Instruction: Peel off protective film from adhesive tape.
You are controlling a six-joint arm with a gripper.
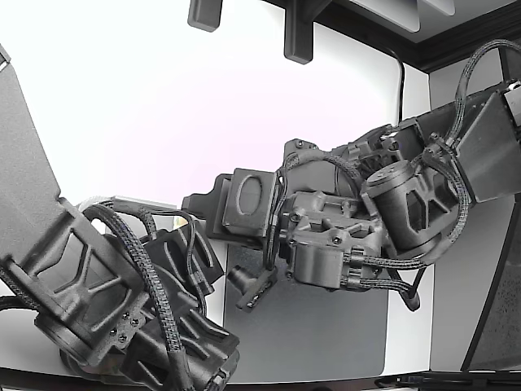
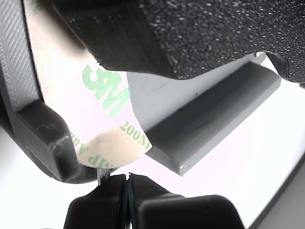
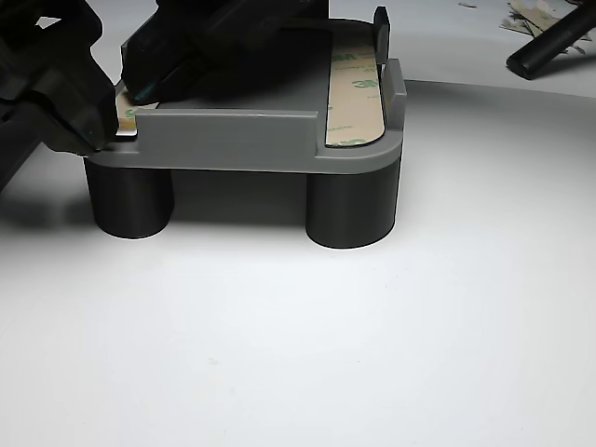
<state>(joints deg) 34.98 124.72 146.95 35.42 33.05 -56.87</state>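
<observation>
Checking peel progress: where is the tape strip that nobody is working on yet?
In the other view, the untouched tape strip lies on the grey part's right end, against its raised wall, far from the gripper at the left corner.

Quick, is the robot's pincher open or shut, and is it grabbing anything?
End effector: shut, tips pressed together at the edge of the film; whether it grips the film cannot be told.

In the other view, a raised tray (image 3: pixel 233 140) stands on two round legs (image 3: pixel 352 209) on the table (image 3: pixel 372 354), upper centre of the frame. One tape strip (image 3: pixel 355 98) lies along its right side; the gripper (image 3: pixel 116 116) meets a second strip at its left corner. Scraps (image 3: pixel 535 19) lie behind, upper right.
</observation>
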